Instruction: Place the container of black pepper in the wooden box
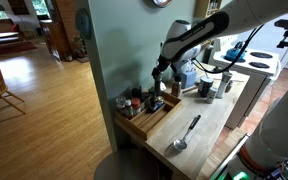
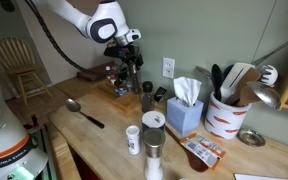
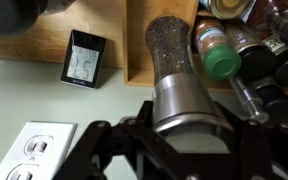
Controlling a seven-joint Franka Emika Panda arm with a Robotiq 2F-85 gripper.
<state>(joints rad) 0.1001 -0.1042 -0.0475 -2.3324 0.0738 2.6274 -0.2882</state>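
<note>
The container of black pepper (image 3: pixel 179 70) is a shaker with a steel end and a clear part full of peppercorns. It fills the middle of the wrist view, and its far end reaches over the end of the wooden box (image 3: pixel 136 40). My gripper (image 3: pixel 182 128) has a finger on each side of the steel end and looks shut on it. In both exterior views my gripper (image 1: pixel 160 76) (image 2: pixel 132 76) hangs over the wall-side end of the box (image 1: pixel 144 122) (image 2: pixel 106 82). A greyish cylinder (image 2: pixel 147 97) stands there.
Dark bottles with black caps (image 1: pixel 134 102) and a green-capped bottle (image 3: pixel 222 62) crowd the box. A small digital clock (image 3: pixel 84 57) and a wall outlet (image 3: pixel 34 155) are beside it. A spoon (image 2: pixel 84 112), a tissue box (image 2: pixel 186 105), a utensil crock (image 2: pixel 227 115) and white shakers (image 2: pixel 152 135) share the counter.
</note>
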